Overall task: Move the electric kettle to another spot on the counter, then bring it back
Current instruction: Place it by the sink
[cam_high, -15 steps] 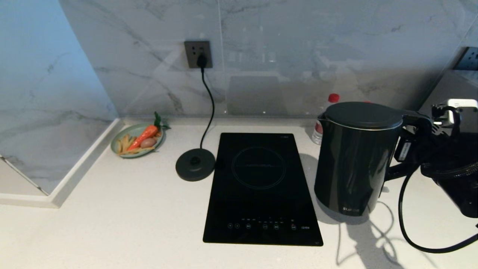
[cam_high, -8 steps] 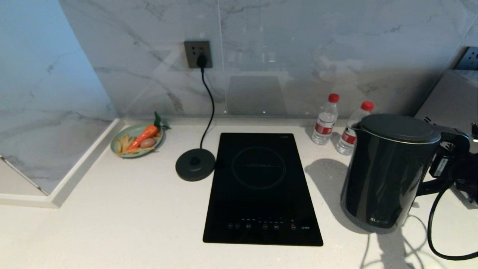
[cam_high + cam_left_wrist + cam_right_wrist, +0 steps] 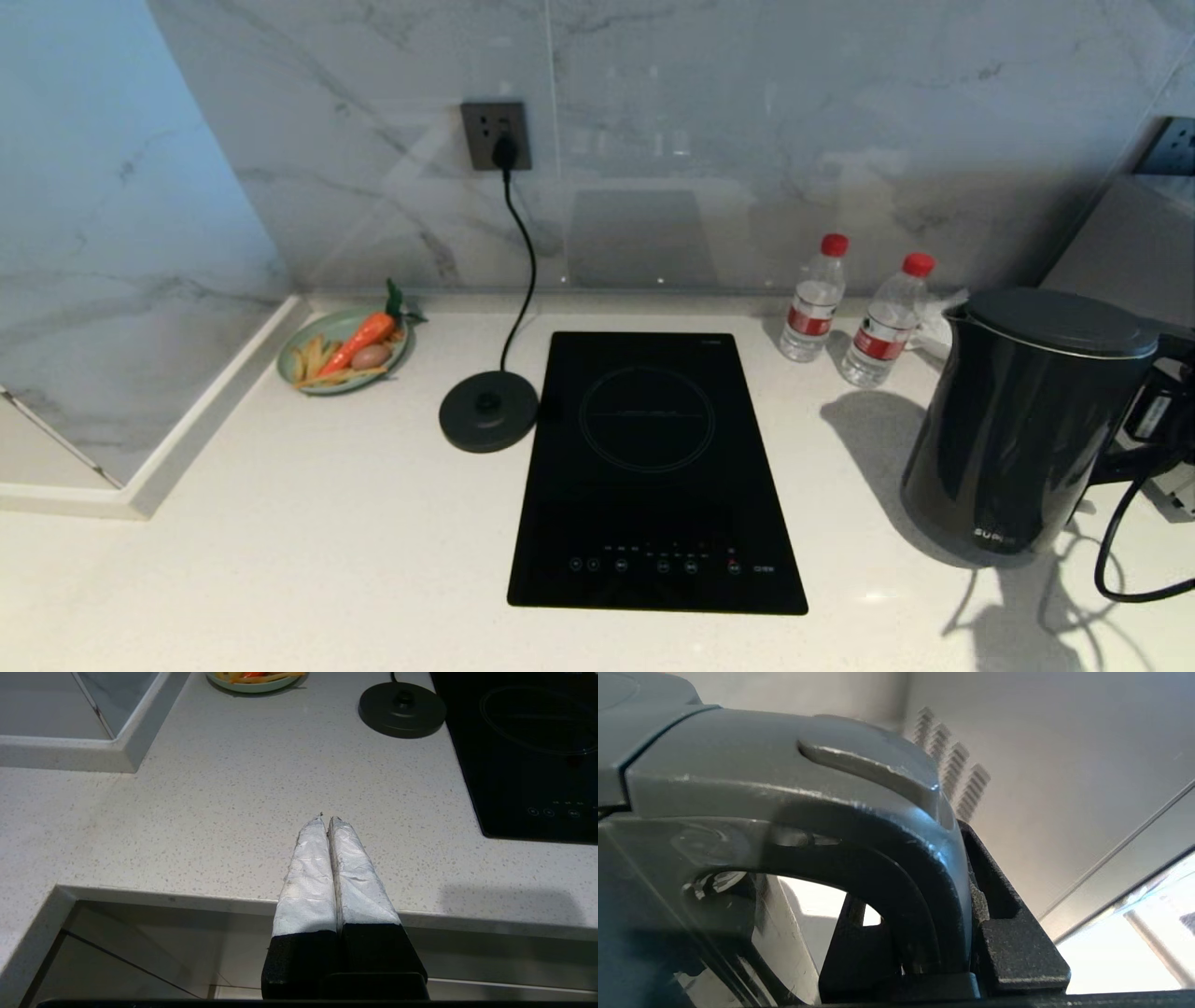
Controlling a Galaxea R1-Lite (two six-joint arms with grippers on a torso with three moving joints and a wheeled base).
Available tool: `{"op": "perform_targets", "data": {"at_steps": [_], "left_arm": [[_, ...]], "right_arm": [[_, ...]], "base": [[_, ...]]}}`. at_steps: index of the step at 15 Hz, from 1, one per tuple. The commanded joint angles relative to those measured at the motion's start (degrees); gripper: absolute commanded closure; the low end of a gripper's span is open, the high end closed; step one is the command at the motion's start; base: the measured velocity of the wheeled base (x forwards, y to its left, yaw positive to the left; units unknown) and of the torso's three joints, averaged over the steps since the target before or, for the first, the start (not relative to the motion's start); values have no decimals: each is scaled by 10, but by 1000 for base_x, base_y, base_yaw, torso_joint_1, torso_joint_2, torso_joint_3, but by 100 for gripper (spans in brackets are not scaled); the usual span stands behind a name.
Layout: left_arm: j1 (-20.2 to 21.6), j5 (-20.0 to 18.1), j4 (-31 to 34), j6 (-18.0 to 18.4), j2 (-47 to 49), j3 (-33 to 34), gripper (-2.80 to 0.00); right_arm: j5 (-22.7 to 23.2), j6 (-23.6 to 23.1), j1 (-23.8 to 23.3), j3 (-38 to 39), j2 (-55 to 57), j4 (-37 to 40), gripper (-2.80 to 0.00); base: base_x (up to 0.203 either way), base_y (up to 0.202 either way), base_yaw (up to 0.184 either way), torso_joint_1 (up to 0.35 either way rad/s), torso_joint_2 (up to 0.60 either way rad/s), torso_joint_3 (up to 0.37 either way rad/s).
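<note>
The electric kettle [image 3: 1018, 429], tall, glossy and black with a flat lid, stands upright at the far right of the counter [image 3: 327, 523], past the cooktop; whether its bottom touches the counter I cannot tell. My right gripper [image 3: 1167, 411] is at the right edge, behind the kettle's handle. In the right wrist view the right gripper [image 3: 924, 924] is shut on the loop handle [image 3: 896, 872], one finger inside the loop and one outside. My left gripper [image 3: 327, 819] is shut and empty, hanging over the counter's front edge [image 3: 224, 788].
The black glass cooktop [image 3: 653, 467] lies mid-counter, with the round power base [image 3: 488, 411] and its cord [image 3: 523, 252] to its left. A green plate of toy food [image 3: 299, 373] sits far left. Two water bottles [image 3: 814, 299] [image 3: 882, 322] stand behind the kettle. A cable loop [image 3: 1120, 560] hangs at right.
The right gripper has carried the kettle rightwards, from beside the cooktop to the far right of the counter. The two bottles behind it have come into view. The left arm shows no change.
</note>
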Motion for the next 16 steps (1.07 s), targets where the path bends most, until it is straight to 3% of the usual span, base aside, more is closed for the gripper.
{"op": "perform_targets", "data": {"at_steps": [1, 9, 16], "left_arm": [[1, 0, 0, 0, 0, 0, 0], [0, 0, 0, 0, 1, 0, 0], [0, 0, 0, 0, 1, 0, 0]], "right_arm": [[8, -1, -14, -36, 82, -48, 0], [14, -15, -11, -78, 170, -76, 0], [18, -16, -6, -3, 139, -76, 0]], "base": [[0, 0, 0, 0, 0, 0], [0, 0, 0, 0, 0, 0], [0, 0, 0, 0, 0, 0]]}}
